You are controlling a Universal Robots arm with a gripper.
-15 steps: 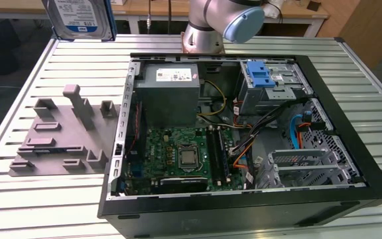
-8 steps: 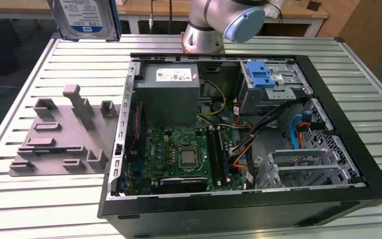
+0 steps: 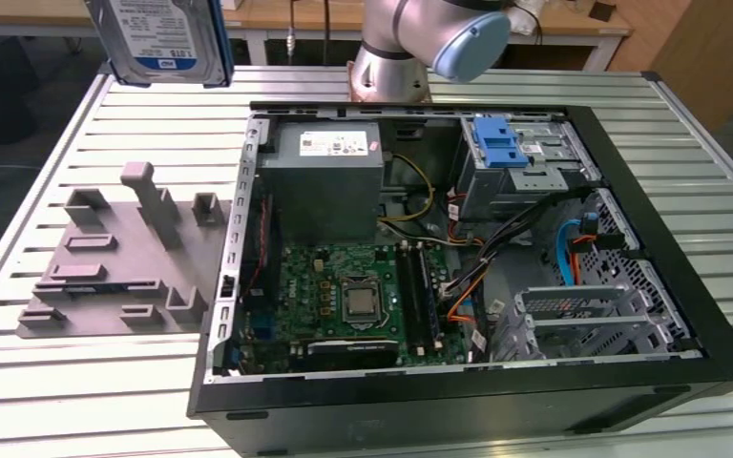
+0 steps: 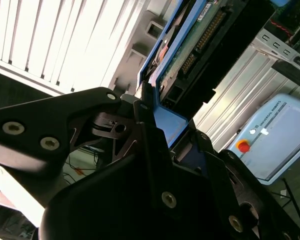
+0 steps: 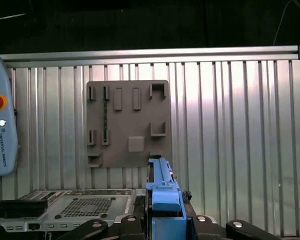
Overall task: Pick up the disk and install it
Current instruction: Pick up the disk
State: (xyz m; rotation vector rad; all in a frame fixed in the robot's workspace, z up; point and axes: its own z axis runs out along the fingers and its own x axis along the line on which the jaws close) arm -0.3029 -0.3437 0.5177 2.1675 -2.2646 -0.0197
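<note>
- Grips disk (image 3: 163,33) in jaws, pinched on blue frame (image 5: 162,197)
- Points long axis straight out from jaws
- Holds it aloft at the exterior view's left, well apart from open computer case (image 3: 469,405)

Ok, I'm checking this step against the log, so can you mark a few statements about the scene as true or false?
1. The gripper is shut on the disk, clamping its blue bracket. True.
2. The disk lies on the grey fixture plate. False: it is held up in the air, off the plate.
3. The computer case lies open on the table, with the motherboard showing. True.
4. The disk already sits inside the case beside the blue latch strip. False: it is outside the case, in the gripper.
</note>
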